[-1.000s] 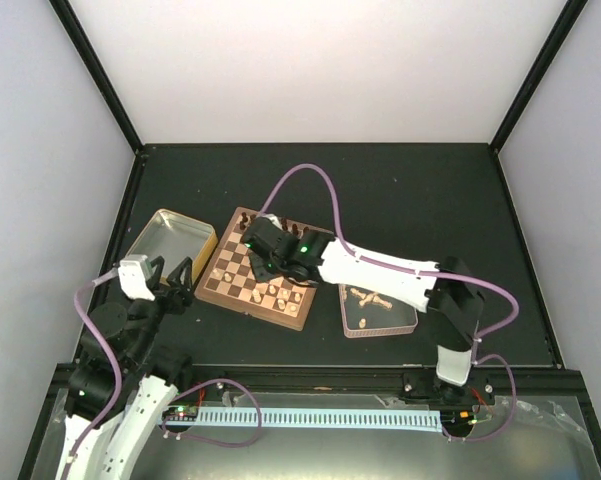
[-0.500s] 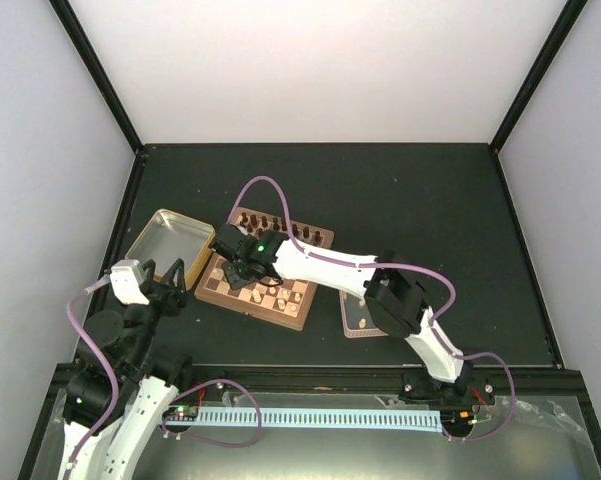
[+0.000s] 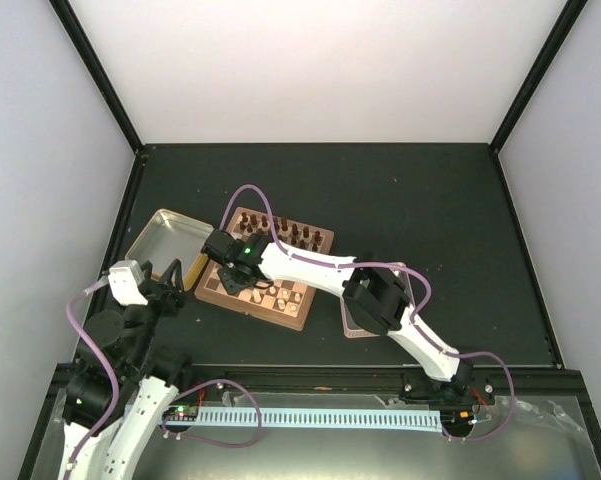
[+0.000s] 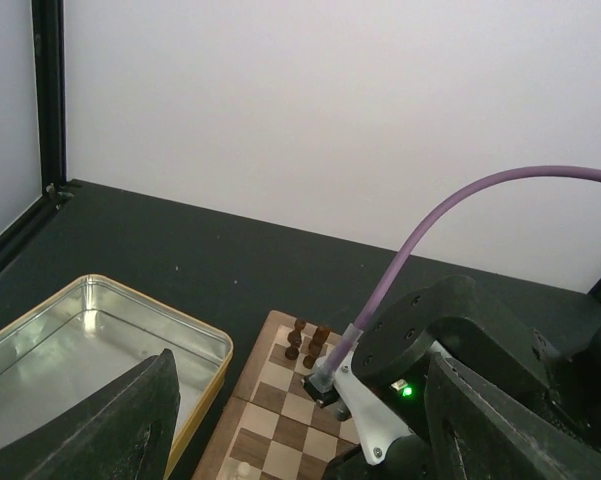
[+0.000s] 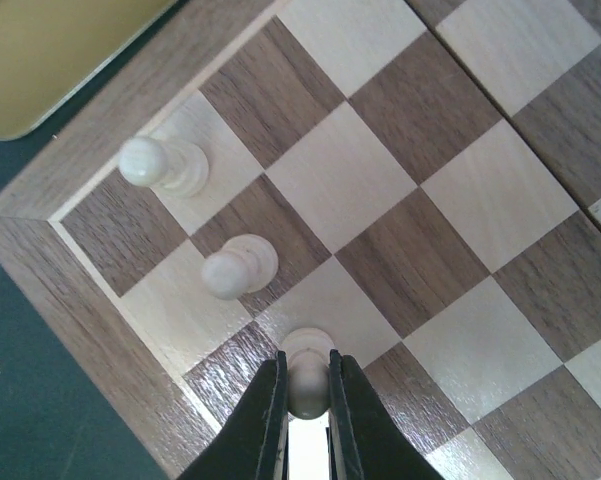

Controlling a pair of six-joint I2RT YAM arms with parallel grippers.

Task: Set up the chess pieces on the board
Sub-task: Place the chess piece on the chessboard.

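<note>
Pawn clamped upright in closed right gripper: lower straight, centre on board square beside neighbouring pale piece, then part gently. Left gripper agape, empty.

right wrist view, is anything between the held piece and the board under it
Nothing visible does. The right end effector is shut on the pale piece low at the board; the nearest placed piece stands beside it, apart.

— What colour are the arms?
— White links, black joints, and a small green light.
— Cables?
— A purple cable on each arm. The right gripper has black, tapering fingers.
</note>
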